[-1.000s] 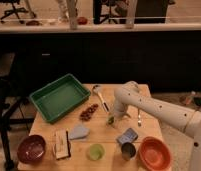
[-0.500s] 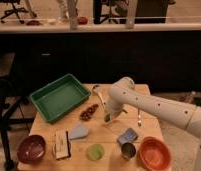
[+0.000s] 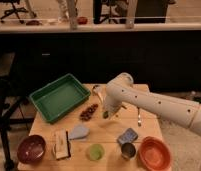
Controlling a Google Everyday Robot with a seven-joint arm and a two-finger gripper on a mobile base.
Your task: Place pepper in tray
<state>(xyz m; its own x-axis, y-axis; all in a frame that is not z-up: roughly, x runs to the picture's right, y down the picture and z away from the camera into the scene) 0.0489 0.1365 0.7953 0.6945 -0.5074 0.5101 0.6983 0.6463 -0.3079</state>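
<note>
My gripper (image 3: 106, 112) hangs down from the white arm over the middle of the wooden table. It is shut on the pepper (image 3: 105, 115), a small dark-green sliver that pokes out below the fingertips, well above the tabletop. The green tray (image 3: 48, 86) lies at the table's back left, a short way left of the gripper, with nothing visible inside it. A cluster of dark red fruit (image 3: 89, 111) lies between the gripper and the tray's near corner.
Along the front edge stand a dark red bowl (image 3: 31, 148), a small box (image 3: 61, 144), a pale green cup (image 3: 96, 151), a metal cup (image 3: 127, 150) and an orange bowl (image 3: 154, 152). A utensil (image 3: 139, 119) lies right of the gripper.
The arm has swung left toward the tray, and its elbow has risen a little. The gripper has stayed shut with the pepper in it.
</note>
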